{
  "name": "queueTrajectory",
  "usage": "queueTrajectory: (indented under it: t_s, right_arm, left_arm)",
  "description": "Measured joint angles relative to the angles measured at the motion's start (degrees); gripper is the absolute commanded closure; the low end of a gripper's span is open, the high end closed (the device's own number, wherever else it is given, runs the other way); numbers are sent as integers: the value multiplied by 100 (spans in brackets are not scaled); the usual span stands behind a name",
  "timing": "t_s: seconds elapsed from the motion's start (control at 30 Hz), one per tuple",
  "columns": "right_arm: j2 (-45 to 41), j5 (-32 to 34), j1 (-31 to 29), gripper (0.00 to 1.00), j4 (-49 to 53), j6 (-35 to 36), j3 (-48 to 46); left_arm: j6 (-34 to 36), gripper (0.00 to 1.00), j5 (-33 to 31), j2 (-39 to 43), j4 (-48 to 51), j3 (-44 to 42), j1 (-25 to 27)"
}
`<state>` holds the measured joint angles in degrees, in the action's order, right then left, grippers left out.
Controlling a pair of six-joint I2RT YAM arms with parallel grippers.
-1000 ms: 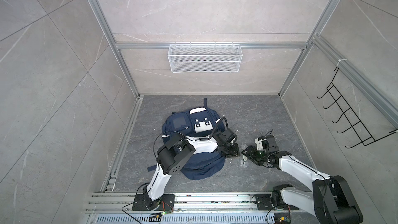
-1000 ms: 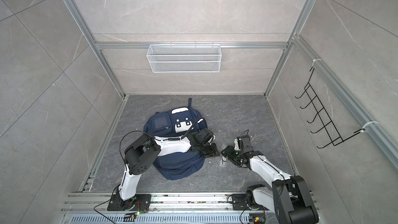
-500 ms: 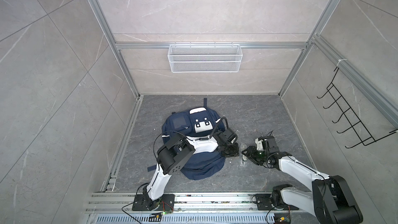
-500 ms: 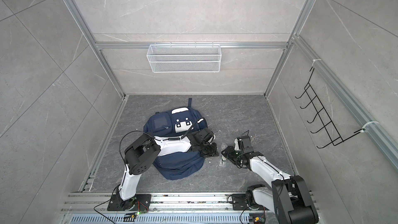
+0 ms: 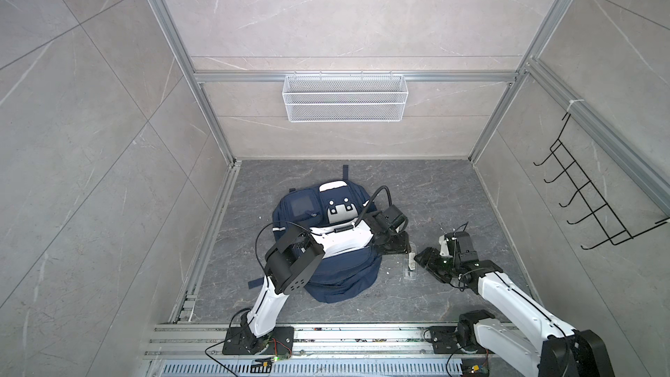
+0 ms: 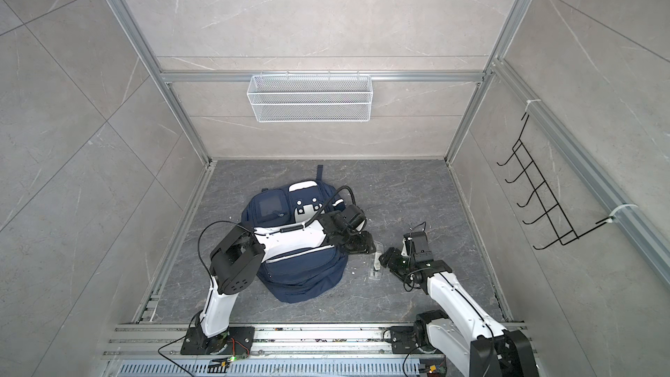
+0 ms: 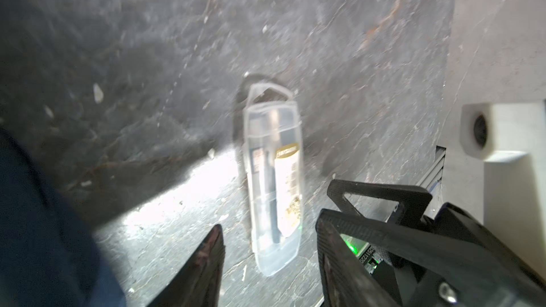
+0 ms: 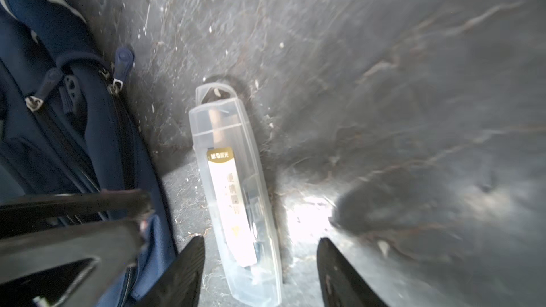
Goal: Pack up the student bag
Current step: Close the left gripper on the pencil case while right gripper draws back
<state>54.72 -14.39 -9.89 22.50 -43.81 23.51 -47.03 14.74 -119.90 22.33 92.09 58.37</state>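
Observation:
The student bag (image 5: 337, 277) (image 6: 301, 273), a navy backpack with white patches, lies on the grey floor in both top views. My left arm reaches across it. Right of the bag a clear plastic case (image 5: 410, 266) (image 6: 375, 266) with a pen and a white label lies flat on the floor. My left gripper (image 7: 269, 225) (image 5: 402, 248) is open, and the end of the case (image 7: 273, 178) lies between its fingers, untouched. From the opposite side my right gripper (image 8: 261, 240) (image 5: 422, 257) is open astride the case (image 8: 236, 190). The bag's zip pulls (image 8: 118, 75) show beside it.
A white wire basket (image 5: 344, 97) hangs on the back wall and a black hook rack (image 5: 598, 204) on the right wall. Aluminium rails (image 5: 326, 339) carry both arm bases at the front. Small white specks lie on the floor near the case.
The left gripper's jaws stand wider apart than before. Both arms have moved a little, the right one back to the right; the bag and the case stay almost where they were.

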Motion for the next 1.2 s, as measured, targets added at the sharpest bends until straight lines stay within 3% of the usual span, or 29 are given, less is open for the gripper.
queueTrajectory:
  t_s: [0.33, 0.37, 0.43, 0.63, 1.2]
  right_arm:
    - [-662, 1106, 50, 35, 997, -17, 348]
    - [-662, 1169, 55, 35, 1038, -17, 348]
    - [-662, 1239, 55, 35, 1080, -20, 348]
    - [-780, 1386, 55, 35, 1093, -20, 339]
    - [-946, 1875, 59, 34, 1095, -168, 328]
  left_arm:
    - [511, 42, -671, -1193, 1626, 2203, 219]
    - [560, 34, -763, -1335, 1818, 2378, 243]
    - [638, 29, -925, -1587, 2138, 2699, 280]
    - [719, 29, -1167, -1950, 2649, 2986, 361]
    - [715, 30, -1231, -2319, 2940, 3740, 538]
